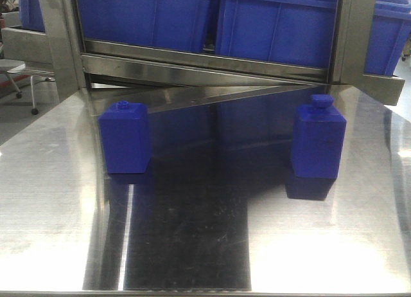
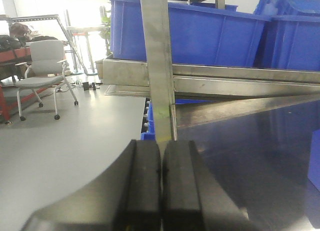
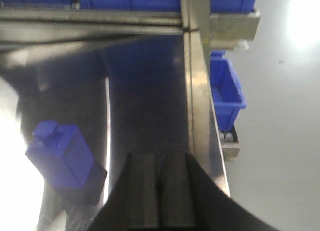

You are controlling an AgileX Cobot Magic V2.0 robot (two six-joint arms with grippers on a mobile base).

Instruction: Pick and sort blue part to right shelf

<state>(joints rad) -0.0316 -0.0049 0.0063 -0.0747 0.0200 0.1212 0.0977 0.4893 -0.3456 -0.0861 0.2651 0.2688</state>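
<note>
The left gripper (image 2: 161, 161) has its two black pads pressed flat together along a thin seam. Nothing is between them and they touch nothing. It hangs over the left edge of the steel table (image 1: 192, 245), pointing at an upright post of the shelf (image 1: 212, 60) at 12 o'clock. A grey chair (image 2: 42, 66) stands on the floor at 10 o'clock from it.

The right gripper (image 3: 159, 171) is likewise pressed together with no gap, and it is empty. It sits above the table near its right edge. The blue part (image 3: 62, 158) is between 9 and 10 o'clock from the pads, well apart from them. A small bin (image 3: 227, 91) lies beyond the table edge at 1 o'clock.

In the front view neither gripper shows. The blue part (image 1: 318, 143) stands upright on the table at 3 o'clock from the centre, its small rounded cap on top. The stud block (image 1: 125, 137) stands upright at 9 o'clock, well apart from it. The shelf runs along the far edge at 12 o'clock and carries large blue bins (image 1: 276, 27) above its steel rail. Both blocks are on the table, not on the shelf.
</note>
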